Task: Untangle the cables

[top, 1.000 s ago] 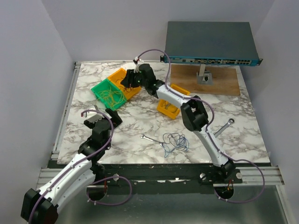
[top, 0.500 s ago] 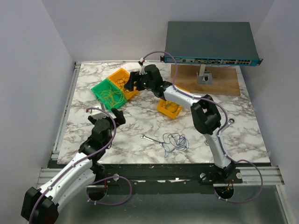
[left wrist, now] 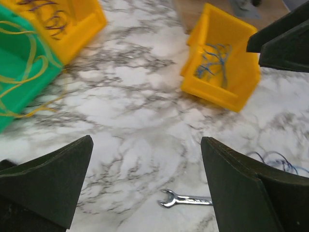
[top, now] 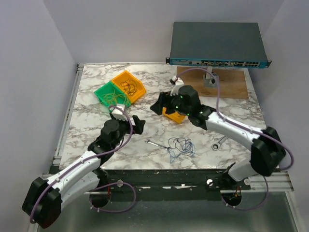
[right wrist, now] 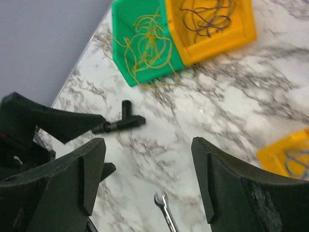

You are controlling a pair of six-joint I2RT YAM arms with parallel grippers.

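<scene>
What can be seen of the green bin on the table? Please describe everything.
The green bin looks like moulded plastic, open on top, upright on the marble table. One side wall lies against the yellow bin beside it. Inside is a loose heap of thin yellow-green wires; a few loops spill over one edge onto the marble.

Front of the table [top: 241,108]: cables [top: 181,146]; bins behind
The cables lie near the table's front edge, a wrench [top: 154,144] just to their left; 1 bin [top: 174,117] sits behind them, 2 touching bins [top: 121,92] farther back left.
</scene>
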